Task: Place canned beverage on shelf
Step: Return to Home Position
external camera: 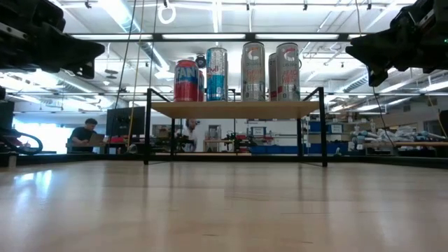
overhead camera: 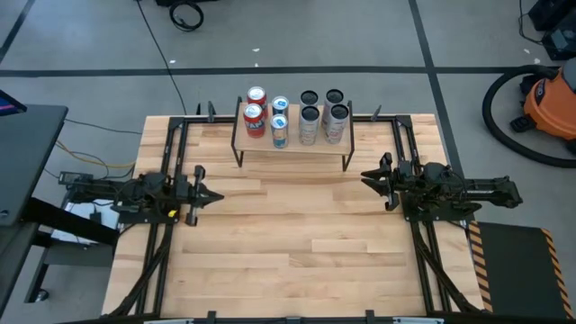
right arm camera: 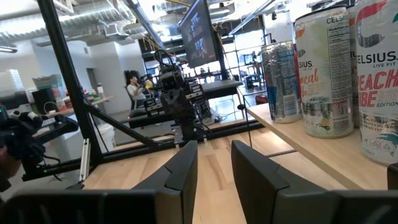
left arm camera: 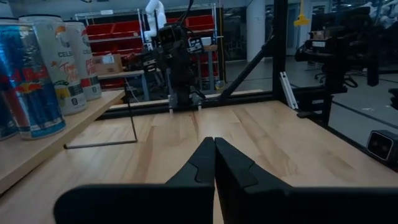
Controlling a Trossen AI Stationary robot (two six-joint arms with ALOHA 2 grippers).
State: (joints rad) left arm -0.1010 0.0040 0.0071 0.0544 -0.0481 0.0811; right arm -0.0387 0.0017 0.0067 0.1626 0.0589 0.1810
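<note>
The shelf (overhead camera: 292,148), a light wooden board on thin black legs, stands at the table's far middle, its legs on the tabletop. Several cans stand upright on it: two red ones (overhead camera: 255,118) at the left, two blue-and-white ones (overhead camera: 279,131) next to them, and silver ones (overhead camera: 334,122) at the right. They also show in the low view (external camera: 217,73). My left gripper (overhead camera: 219,195) is shut and empty near the table's left edge, level, pointing right. My right gripper (overhead camera: 364,177) is open and empty near the right edge, pointing left. No can lies on the tabletop.
Black frame rails (overhead camera: 171,153) run along the table's left, right and far edges. The bare wooden tabletop (overhead camera: 297,234) spreads between the arms and in front of the shelf. A person sits at a desk in the room behind (external camera: 85,133). An orange vacuum (overhead camera: 549,103) stands on the floor at the far right.
</note>
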